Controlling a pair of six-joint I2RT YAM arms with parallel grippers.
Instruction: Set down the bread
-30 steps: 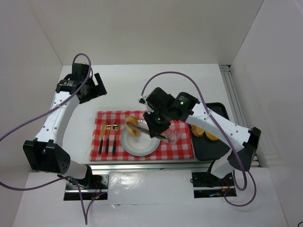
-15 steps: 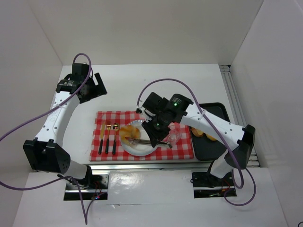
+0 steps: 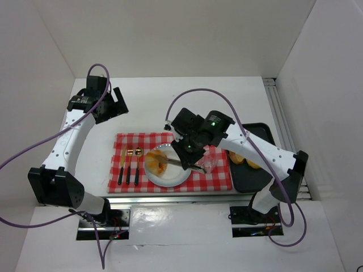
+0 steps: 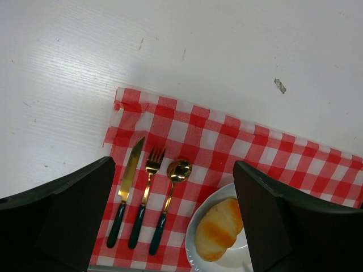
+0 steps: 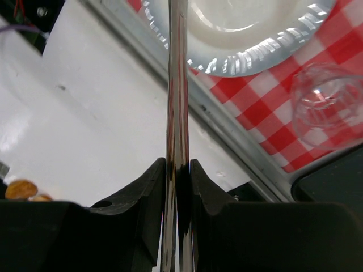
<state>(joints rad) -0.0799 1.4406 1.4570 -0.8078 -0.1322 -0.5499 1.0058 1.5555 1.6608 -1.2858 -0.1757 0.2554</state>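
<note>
1. Right gripper (image 5: 177, 168): fingers pressed together on the shaft of metal tongs (image 5: 177, 85), pinching them. The two blades look squeezed flat against each other in the right wrist view.
2. Bread (image 3: 155, 161): a puffy golden roll with an orange patch. It lies on the left part of the white plate (image 3: 172, 179), near the rim on the cutlery side.
3. From above, the tong tips reach the right edge of the roll. Contact looks likely, but at this size I can't tell whether they grip it or just touch it.
4. The plate sits on a red-and-white checked cloth (image 3: 218, 180) at the near edge of the white table (image 3: 187, 96).
5. A clear glass (image 3: 208, 164) stands upright on the cloth just right of the plate, under the right arm.
6. Knife (image 4: 127, 187), fork (image 4: 146, 192) and spoon (image 4: 170, 190) lie side by side on the cloth left of the plate. They have gold heads and dark handles, with the handles pointing toward the arm bases. The spoon is nearest the plate.
7. Black tray (image 3: 262, 131): off the cloth to the right. It holds two orange-brown baked pieces (image 3: 237, 157), partly hidden by the right arm.
8. Left gripper (image 3: 113, 105): fingers spread wide, holding nothing. It hangs above the bare table beyond the cloth's far left corner, well apart from the roll.
</note>
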